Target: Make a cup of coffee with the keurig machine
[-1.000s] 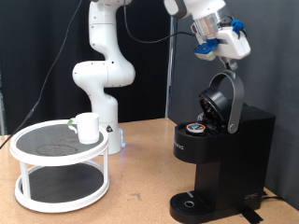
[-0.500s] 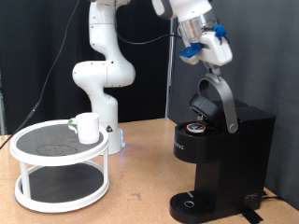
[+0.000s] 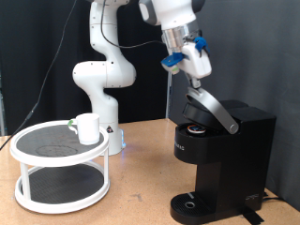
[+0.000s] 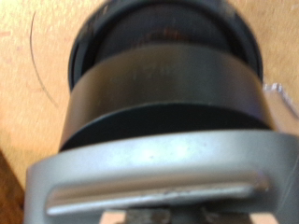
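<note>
One hand (image 3: pixel 194 79) above half-lowered keurig machine (image 3: pixel 225 155) lid, grip state unclear; no legible labels

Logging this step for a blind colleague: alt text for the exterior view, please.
The gripper presses on the silver handle of the keurig machine, its lid partly lowered. The cup sits on a white two-tier stand at the exterior view's left.

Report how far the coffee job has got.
Done: a pod sits in the keurig machine's chamber under the part-lowered lid. In hand: the pincer is at the top of the lid's silver handle; the wrist view shows that handle close up. Left: the cup stands on the white two-tier stand, not on the drip tray.
</note>
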